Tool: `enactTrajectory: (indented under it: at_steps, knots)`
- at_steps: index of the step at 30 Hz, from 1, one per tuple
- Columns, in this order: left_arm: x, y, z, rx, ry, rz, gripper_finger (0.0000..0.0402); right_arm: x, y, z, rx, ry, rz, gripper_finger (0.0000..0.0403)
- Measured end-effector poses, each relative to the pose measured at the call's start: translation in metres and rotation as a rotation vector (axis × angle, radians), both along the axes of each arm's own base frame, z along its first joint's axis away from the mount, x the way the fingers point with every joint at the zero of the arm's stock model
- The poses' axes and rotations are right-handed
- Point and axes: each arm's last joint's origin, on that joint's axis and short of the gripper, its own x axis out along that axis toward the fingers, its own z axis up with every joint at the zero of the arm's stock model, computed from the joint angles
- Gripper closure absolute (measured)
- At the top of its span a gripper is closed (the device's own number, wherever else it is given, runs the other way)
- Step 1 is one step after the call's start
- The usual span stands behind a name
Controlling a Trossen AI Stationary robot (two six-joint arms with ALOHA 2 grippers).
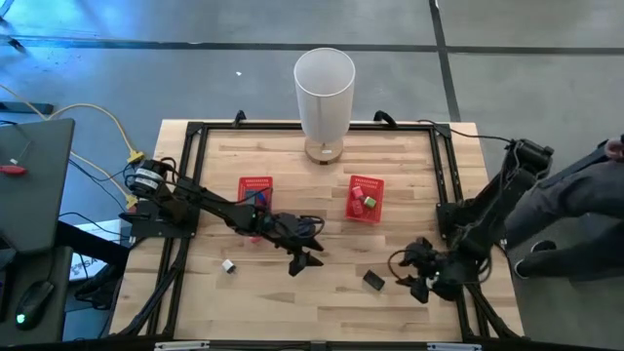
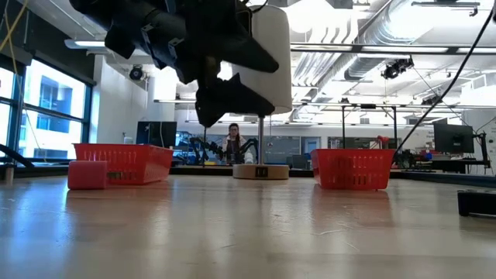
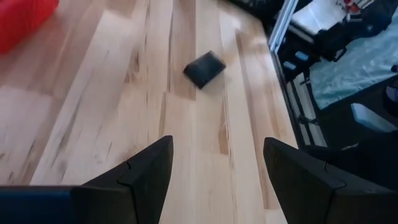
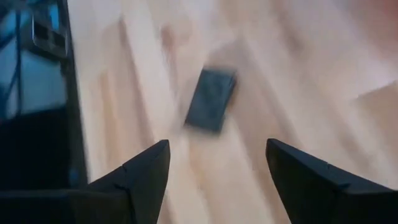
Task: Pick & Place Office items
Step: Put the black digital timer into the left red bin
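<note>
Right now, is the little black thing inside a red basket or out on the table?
Out. The black item lies flat on the bare wooden table, apart from both red baskets, ahead of the open right gripper.

Grey concrete floor [image 1: 526, 88]; windows [image 2: 46, 116] at side; exposed ceiling ducts [image 2: 434, 31]; distant desks.

Red baskets [image 1: 255, 190]; black item [image 1: 373, 280]; seemingly white item [image 1: 228, 265].
</note>
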Motion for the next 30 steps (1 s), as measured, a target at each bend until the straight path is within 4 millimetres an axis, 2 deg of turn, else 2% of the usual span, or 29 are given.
enactTrajectory:
  at_steps: [7, 11, 15, 22, 30]
  knots:
    - [-0.001, -0.017, 0.008, 0.089, -0.123, 0.015, 0.0157, -0.018, 0.010, -0.003, -0.163, -0.167, -0.017, 0.0149]
    - [-0.004, -0.028, 0.011, 0.134, -0.173, 0.010, 0.0157, -0.018, 0.014, -0.013, -0.253, -0.208, -0.036, 0.0149]
    - [-0.007, -0.039, 0.012, 0.180, -0.194, 0.036, 0.0157, -0.013, 0.019, -0.031, -0.340, -0.191, -0.040, 0.0149]
    - [-0.016, -0.059, 0.012, 0.217, -0.204, 0.065, 0.0157, -0.011, 0.028, -0.060, -0.345, -0.178, -0.124, 0.0149]
    - [-0.022, -0.073, 0.013, 0.210, -0.216, 0.028, 0.0157, -0.014, 0.049, -0.075, -0.304, -0.235, -0.062, 0.0149]
